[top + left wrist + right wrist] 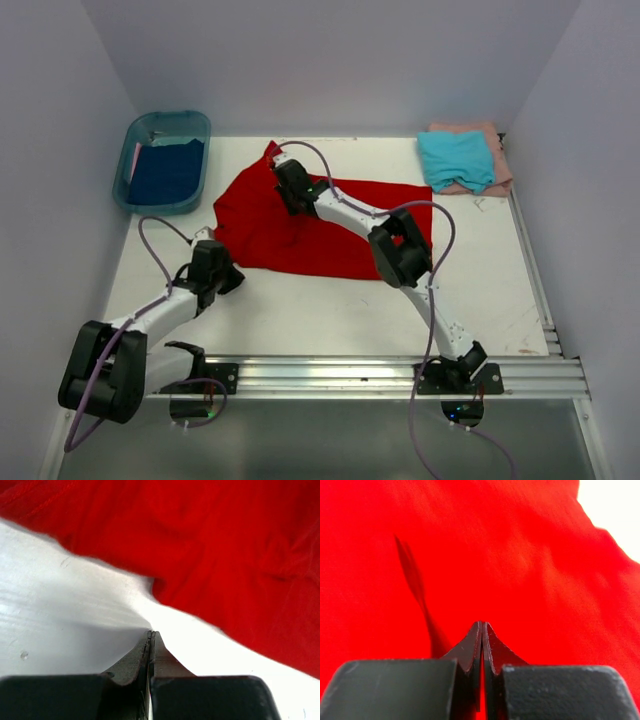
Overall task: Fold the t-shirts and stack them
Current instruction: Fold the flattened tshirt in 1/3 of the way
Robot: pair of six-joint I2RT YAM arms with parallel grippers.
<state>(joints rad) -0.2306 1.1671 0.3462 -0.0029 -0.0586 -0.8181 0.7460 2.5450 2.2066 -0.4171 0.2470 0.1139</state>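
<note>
My right gripper (481, 626) hangs over the spread red t-shirt (270, 235), fingers pressed together; my left gripper (151, 634), likewise closed and empty, sits over bare table (300, 300) just beside its near-left edge; the teal t-shirt (455, 160) lies on the pink t-shirt (492, 182) at the far right; the dark blue t-shirt (165, 175) lies in the tub (170, 117).

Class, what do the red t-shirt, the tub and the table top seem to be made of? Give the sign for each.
The red t-shirt: soft matte cloth, perhaps cotton; it wrinkles and shows a stitched hem. The tub: probably translucent teal plastic, with a smooth moulded rim. The table: hard, smooth, white, faintly shiny; material unclear.
</note>
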